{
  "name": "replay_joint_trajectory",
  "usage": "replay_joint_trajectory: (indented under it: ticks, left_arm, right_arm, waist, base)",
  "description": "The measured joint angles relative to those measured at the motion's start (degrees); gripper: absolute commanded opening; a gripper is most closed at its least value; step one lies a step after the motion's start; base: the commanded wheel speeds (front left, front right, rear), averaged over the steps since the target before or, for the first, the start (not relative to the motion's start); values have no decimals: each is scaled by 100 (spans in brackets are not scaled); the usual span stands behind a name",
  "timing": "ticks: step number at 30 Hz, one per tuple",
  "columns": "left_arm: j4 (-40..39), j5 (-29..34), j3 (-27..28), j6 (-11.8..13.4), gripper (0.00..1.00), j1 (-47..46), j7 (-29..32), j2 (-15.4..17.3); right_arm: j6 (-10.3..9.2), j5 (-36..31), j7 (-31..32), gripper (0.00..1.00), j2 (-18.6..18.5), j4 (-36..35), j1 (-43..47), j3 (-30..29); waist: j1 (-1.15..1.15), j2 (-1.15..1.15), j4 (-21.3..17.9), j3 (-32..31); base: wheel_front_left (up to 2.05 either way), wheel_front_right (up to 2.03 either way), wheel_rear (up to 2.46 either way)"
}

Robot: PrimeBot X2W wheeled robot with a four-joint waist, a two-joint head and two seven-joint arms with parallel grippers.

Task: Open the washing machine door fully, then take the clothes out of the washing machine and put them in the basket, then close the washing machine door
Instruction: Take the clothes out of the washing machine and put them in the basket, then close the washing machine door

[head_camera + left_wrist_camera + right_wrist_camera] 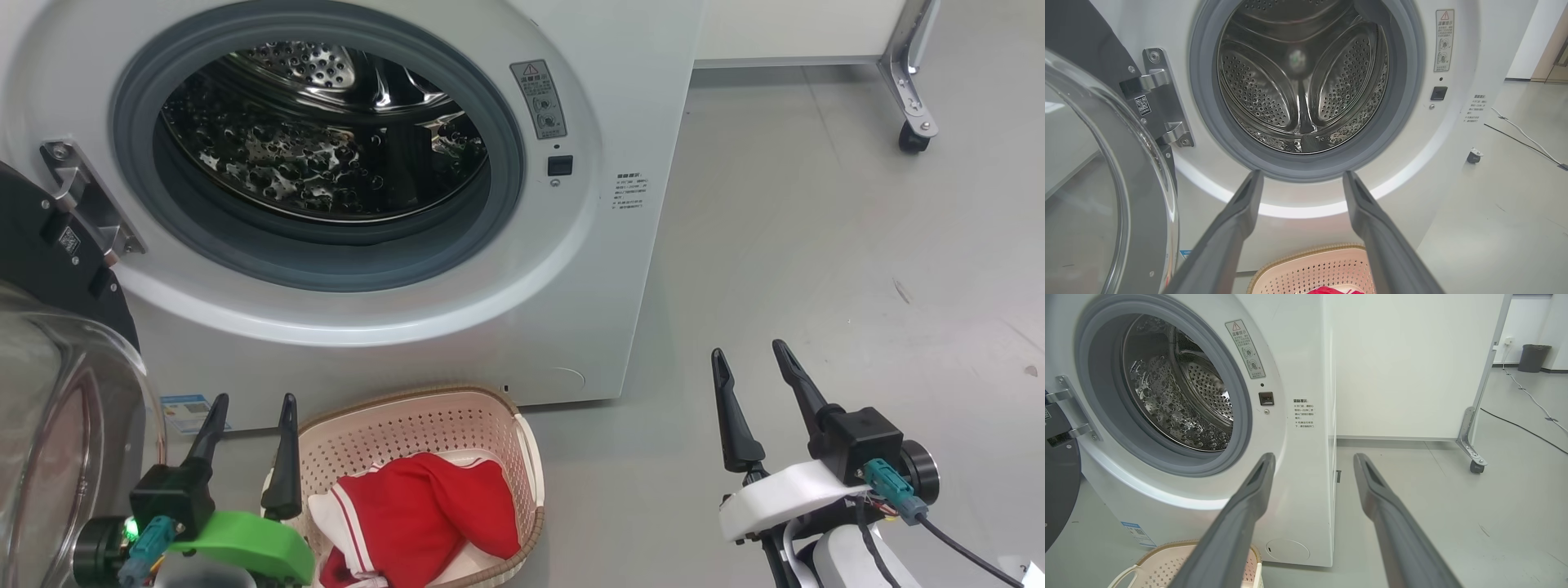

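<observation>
The white washing machine [629,106] stands with its door [49,408] swung open to the left, glass bowl facing me. Its steel drum [326,139] holds no fabric that I can see. On the floor in front sits the cream basket [498,425] with the red, white-striped clothes [424,506] inside. My left gripper [253,406] is open just left of the basket, between it and the door. Over bare floor to the right of the machine, my right gripper [747,349] is also open. In the left wrist view the drum [1302,81] lies straight ahead of the left gripper [1301,174].
A white panel on a caster leg [913,98] stands at the back right. A cable [1523,426] runs across the grey floor beyond it, and a dark bin [1533,357] stands far behind.
</observation>
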Motion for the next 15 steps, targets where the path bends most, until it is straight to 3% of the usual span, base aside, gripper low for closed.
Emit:
replay_joint_trajectory:
  ticks: [15]
  left_arm:
    - [-601,54,-24,147,100,413,269,35]
  right_arm:
    - [27,-22,0,100,3,-32,101,-20]
  waist:
    - [0,0,-26,-8]
  base:
    - [0,0,0]
